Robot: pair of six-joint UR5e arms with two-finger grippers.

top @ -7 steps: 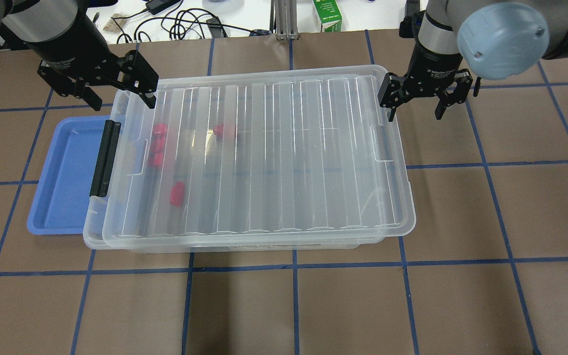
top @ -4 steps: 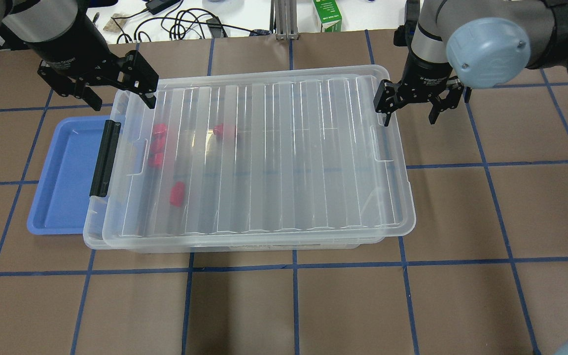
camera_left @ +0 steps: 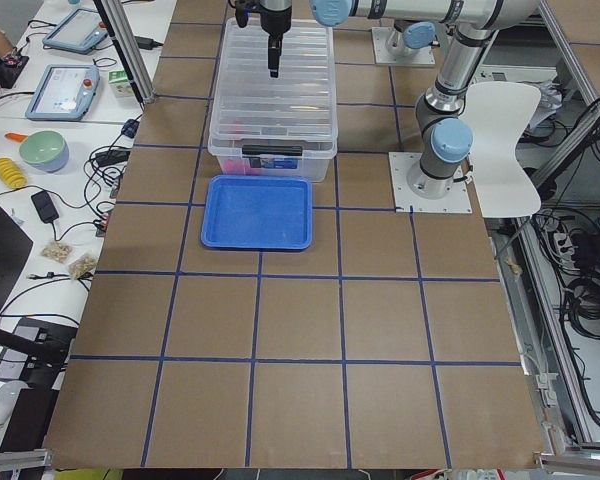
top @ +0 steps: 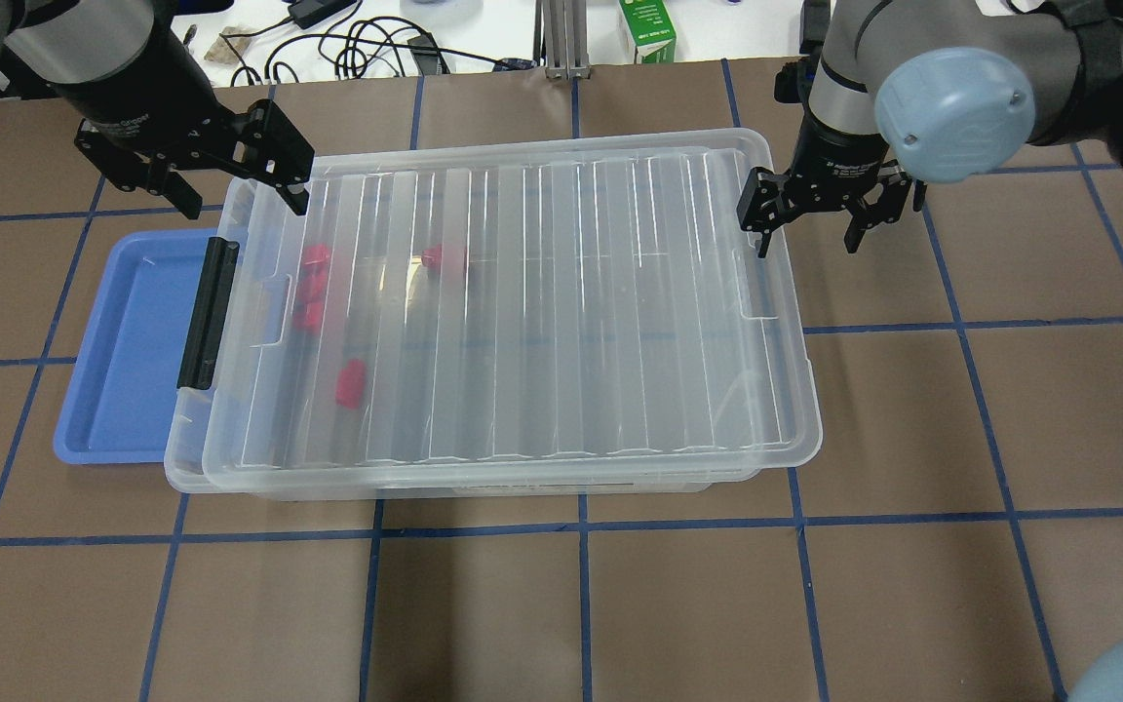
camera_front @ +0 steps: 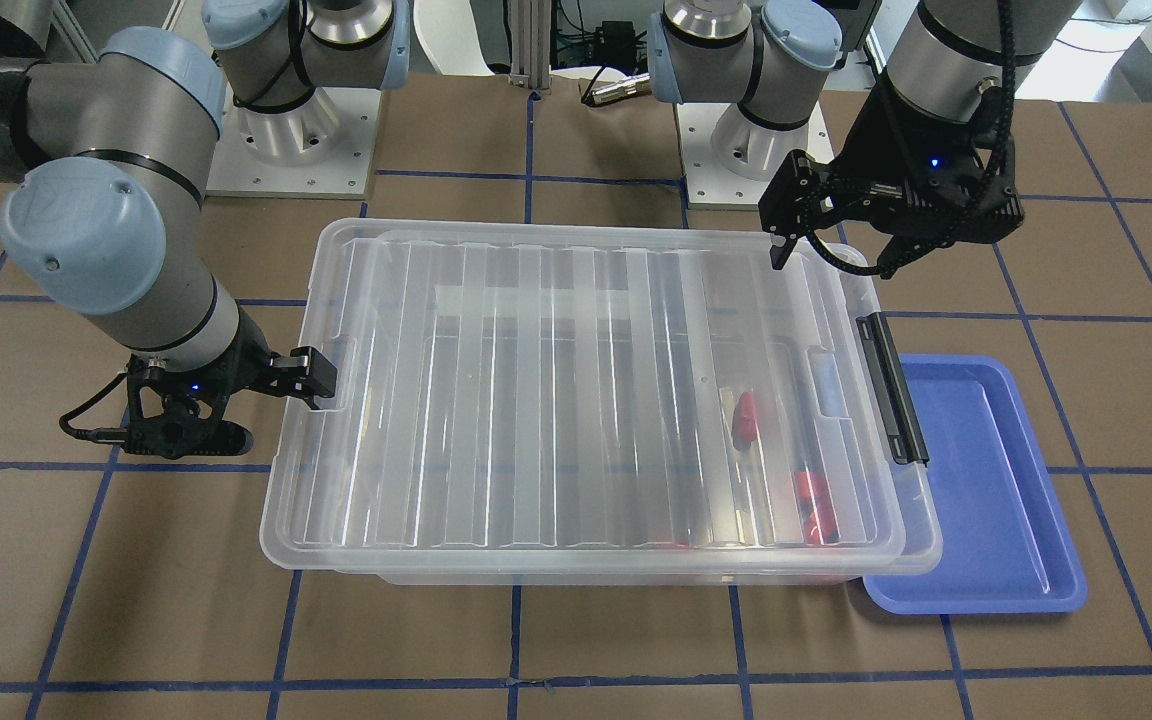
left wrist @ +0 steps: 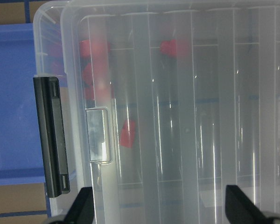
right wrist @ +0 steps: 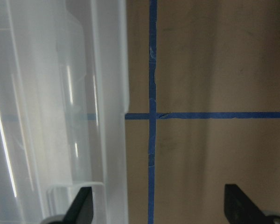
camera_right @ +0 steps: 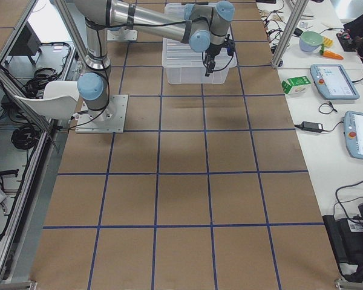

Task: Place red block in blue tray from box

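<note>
The box sits on the desk with its ribbed clear lid on and its black latch bar at one end. Several red blocks lie inside the box, seen through the lid, all in the part nearest the latch bar. The blue tray rests on the desk just beside the box's latch end; whether the two touch cannot be told.

The left end effector hovers over the middle of the box's latch end, fingers spread wide and gripping nothing. The right end effector is at the box's opposite end, also released and empty: it straddles the rim, one finger above the edge of the lid and the other outside the box above the bare desk.
</note>
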